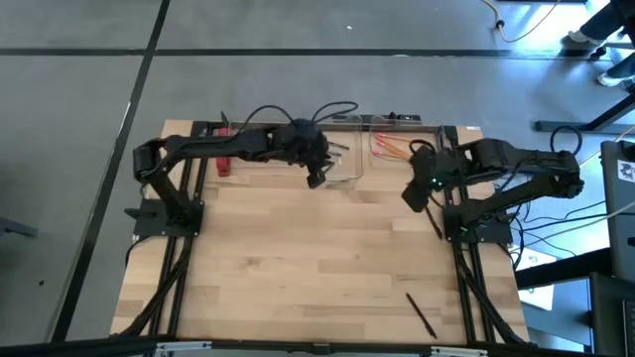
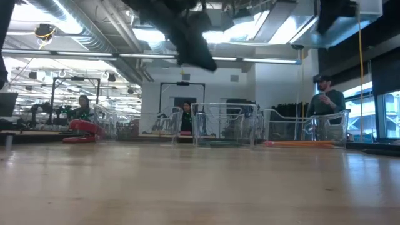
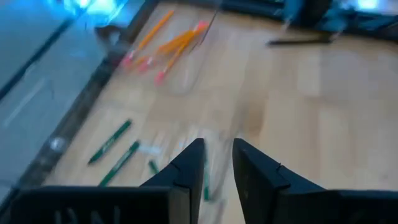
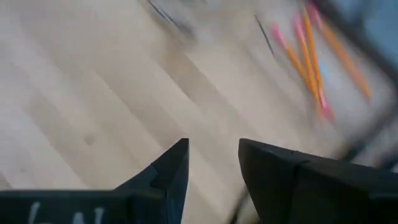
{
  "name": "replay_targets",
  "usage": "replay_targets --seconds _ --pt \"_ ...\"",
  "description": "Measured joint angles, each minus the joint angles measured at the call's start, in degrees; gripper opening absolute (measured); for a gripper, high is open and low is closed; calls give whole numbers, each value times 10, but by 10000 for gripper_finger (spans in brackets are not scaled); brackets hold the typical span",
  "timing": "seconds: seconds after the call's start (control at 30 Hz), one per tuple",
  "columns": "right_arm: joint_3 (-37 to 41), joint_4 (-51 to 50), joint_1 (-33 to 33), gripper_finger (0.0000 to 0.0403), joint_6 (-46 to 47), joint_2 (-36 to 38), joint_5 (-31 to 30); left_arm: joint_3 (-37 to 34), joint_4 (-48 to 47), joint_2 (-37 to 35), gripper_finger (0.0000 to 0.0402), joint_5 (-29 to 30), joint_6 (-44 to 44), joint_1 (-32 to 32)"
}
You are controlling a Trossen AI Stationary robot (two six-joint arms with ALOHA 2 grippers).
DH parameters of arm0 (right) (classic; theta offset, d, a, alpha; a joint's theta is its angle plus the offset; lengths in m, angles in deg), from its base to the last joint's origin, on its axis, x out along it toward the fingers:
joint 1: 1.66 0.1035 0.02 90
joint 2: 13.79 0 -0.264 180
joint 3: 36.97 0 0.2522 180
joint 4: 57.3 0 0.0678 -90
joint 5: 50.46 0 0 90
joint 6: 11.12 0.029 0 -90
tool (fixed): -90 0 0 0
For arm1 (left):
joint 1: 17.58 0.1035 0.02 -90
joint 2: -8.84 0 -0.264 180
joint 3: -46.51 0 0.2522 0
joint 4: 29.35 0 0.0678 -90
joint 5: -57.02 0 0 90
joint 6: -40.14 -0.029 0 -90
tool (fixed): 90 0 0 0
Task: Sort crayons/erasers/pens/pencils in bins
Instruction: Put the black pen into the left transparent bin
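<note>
Black pen (image 1: 421, 315) lies on the pale wood-plank table (image 1: 317, 268), near edge. Left claw (image 3: 217, 163) narrow, empty, over the green crayons (image 3: 111, 141). Right claw (image 4: 213, 158) slightly parted, empty, beside the clear bin (image 1: 397, 149) of orange pencils (image 1: 389, 149).

Grey floor (image 1: 298, 25) with dark seam lines around wood table (image 1: 317, 268). Behind: ceiling lights (image 2: 250, 25), ducts, right-side window (image 2: 390, 115), people standing (image 2: 326, 103).

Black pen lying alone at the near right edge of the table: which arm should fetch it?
Right. The pen lies on the right arm's side. The right gripper hangs open and empty, closer to it. The left gripper, also open, sits by the middle bin, farther off.
</note>
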Motion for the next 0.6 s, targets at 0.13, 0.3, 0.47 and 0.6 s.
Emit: replay_targets --seconds 0.13,0.3,0.47,0.6 --pt "42 -56 -23 142 90 0 44 0 -3 -30 76 3 3 -29" --pt "138 -29 -74 142 76 0 108 0 -2 -55 76 4 -8 -59" --pt "240 33 -134 142 3 0 159 0 -1 -77 76 3 -93 -100" --pt "304 75 -176 142 -16 0 171 0 0 -83 76 4 -102 -127"
